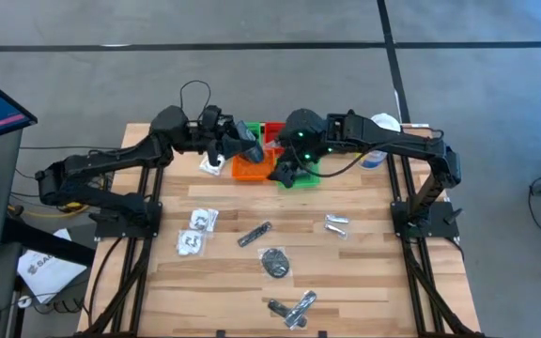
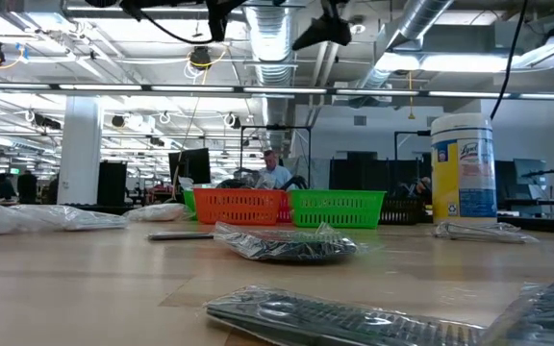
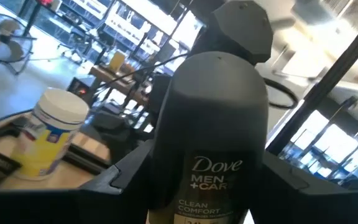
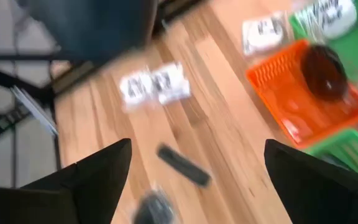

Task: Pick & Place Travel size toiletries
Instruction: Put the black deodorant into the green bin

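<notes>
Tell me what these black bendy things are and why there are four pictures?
They are two robot arms at a wooden table, each ending in a gripper. One camera looks down from above, one sits at table height, and one rides on each wrist. Small wrapped toiletries lie scattered on the table, with orange and green baskets at the back. The left gripper holds a dark grey Dove bottle above the baskets. The right gripper is open and empty.

Light: you get bright, even ceiling light | Blur: your right wrist view smears | Focus: low view's foreground soft
</notes>
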